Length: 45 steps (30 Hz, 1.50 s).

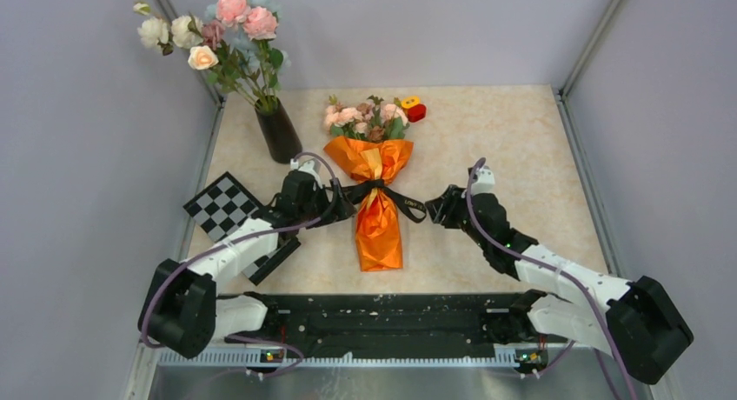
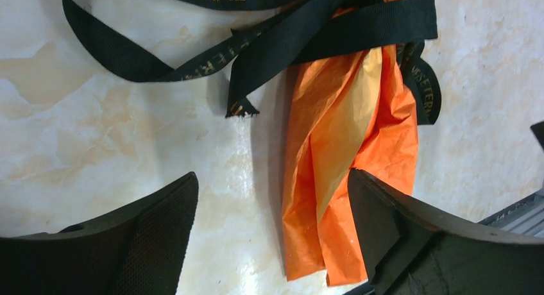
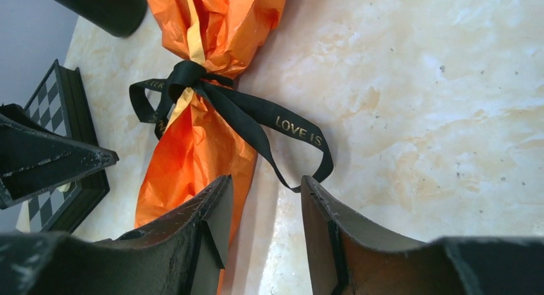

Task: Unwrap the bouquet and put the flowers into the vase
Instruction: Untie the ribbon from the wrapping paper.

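Marbled table (image 1: 521, 156) holds the bouquet (image 1: 380, 230) flat between your arms, vase (image 1: 280, 135) back-left; your left gripper (image 2: 272, 199) gapes empty, your right gripper (image 3: 263, 189) stands half apart at the ribbon (image 3: 256, 115) tail, so closing off-target could tug the whole cone sideways.

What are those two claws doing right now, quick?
Left gripper: open, holding nothing.
Right gripper: open with a narrower gap; the black ribbon ends at its fingertips, not gripped.

Checkerboard (image 1: 222, 205) lies flat, left of centre. White-and-pink flower bunch (image 1: 219, 33) stands upper left. Yellow and red objects (image 1: 416, 112) sit upper centre.
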Each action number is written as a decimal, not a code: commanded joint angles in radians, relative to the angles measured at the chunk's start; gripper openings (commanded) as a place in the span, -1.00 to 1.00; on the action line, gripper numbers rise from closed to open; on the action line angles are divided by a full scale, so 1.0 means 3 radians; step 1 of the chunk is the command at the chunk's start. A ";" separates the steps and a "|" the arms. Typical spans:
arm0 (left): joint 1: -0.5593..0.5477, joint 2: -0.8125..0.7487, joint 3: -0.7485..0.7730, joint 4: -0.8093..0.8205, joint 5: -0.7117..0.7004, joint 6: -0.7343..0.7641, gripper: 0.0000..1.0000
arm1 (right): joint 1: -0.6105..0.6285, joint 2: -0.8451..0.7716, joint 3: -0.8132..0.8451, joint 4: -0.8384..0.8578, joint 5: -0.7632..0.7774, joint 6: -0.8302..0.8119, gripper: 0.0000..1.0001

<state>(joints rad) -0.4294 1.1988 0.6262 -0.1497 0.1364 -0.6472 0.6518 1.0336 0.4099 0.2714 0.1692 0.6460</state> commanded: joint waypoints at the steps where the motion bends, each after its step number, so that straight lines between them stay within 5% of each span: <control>1: -0.0013 0.0174 -0.0018 0.0473 0.0005 -0.0148 0.76 | 0.0015 -0.0187 -0.0065 -0.0044 0.0115 -0.0026 -0.12; 18: -0.0016 0.0811 0.0097 0.0819 -0.0058 -0.0127 0.12 | 0.0016 -0.0302 -0.0141 -0.0131 0.0206 0.0009 -0.25; 45: -0.0021 0.1197 0.0216 0.0913 -0.0291 -0.0051 -0.43 | 0.0008 -0.0377 -0.0185 -0.0217 0.0311 0.0004 -0.35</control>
<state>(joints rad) -0.4313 1.5436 0.6617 0.1020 0.0807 -0.6811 0.6518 0.9413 0.3531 0.1917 0.2390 0.6498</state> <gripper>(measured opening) 0.308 0.329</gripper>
